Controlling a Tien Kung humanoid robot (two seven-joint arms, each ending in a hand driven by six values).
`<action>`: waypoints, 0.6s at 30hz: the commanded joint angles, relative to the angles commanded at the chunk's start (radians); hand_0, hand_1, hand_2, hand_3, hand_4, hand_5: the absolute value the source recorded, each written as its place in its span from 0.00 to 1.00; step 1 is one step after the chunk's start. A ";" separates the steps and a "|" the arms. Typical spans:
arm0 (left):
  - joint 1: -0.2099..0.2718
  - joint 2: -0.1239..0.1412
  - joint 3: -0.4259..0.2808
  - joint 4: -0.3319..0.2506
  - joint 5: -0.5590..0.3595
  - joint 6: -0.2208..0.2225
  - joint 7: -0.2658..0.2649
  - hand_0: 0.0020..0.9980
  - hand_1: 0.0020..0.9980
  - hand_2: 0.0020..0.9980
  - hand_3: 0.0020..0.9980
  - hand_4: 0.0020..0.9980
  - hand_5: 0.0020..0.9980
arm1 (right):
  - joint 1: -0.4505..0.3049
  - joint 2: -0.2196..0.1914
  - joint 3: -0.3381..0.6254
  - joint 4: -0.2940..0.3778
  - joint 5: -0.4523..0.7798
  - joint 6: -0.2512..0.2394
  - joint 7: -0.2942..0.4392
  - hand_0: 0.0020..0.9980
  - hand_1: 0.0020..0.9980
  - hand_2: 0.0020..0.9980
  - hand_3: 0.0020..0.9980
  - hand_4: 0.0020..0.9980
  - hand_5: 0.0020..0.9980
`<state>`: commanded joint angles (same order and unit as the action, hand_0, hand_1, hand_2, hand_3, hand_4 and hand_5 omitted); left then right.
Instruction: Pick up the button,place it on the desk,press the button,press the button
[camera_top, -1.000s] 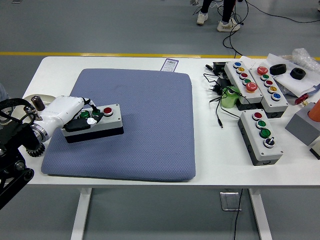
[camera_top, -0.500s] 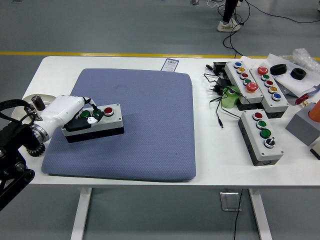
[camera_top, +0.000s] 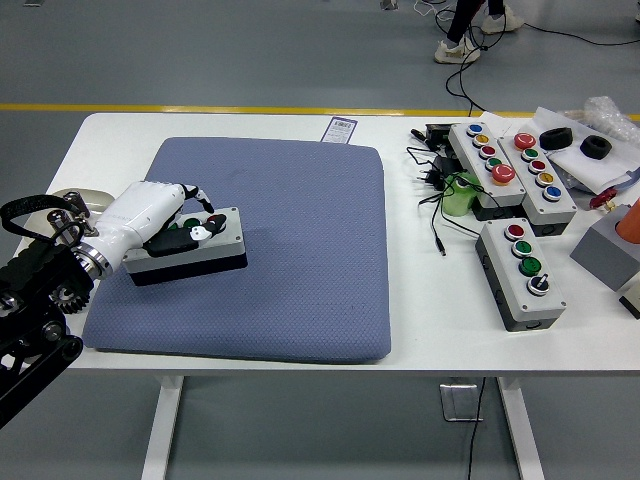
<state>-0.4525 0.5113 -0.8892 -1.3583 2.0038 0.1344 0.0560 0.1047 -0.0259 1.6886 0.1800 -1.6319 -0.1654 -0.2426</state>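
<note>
Left hand (camera_top: 165, 222) sits over the box (camera_top: 190, 248), fingers curled onto its buttons, gripping nothing. I read red as rightmost, under the fingertips.

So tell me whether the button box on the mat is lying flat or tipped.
Flat: the button box rests level on the blue mat, buttons facing up.

A white table (camera_top: 250, 125) on white legs was set on a grey floor (camera_top: 200, 50). A yellow line (camera_top: 150, 108) was marked across the floor behind it.
</note>
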 joint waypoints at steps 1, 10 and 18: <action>-0.003 -0.002 0.003 0.004 -0.001 -0.001 0.000 0.00 0.00 0.00 0.58 0.64 1.00 | 0.000 0.000 0.000 0.000 0.000 0.000 0.000 0.65 0.66 0.68 0.59 0.42 0.26; -0.023 -0.016 0.029 0.043 -0.007 -0.020 0.006 0.00 0.00 0.00 0.58 0.64 1.00 | 0.001 0.000 -0.002 0.000 0.003 0.000 0.000 0.65 0.66 0.68 0.59 0.42 0.26; -0.032 -0.020 0.049 0.065 -0.005 -0.056 0.018 0.00 0.00 0.00 0.58 0.63 1.00 | 0.000 0.000 -0.002 0.000 0.002 0.000 0.000 0.65 0.66 0.68 0.59 0.42 0.26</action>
<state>-0.4840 0.4913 -0.8406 -1.2931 1.9990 0.0787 0.0742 0.1046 -0.0259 1.6867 0.1800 -1.6302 -0.1657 -0.2429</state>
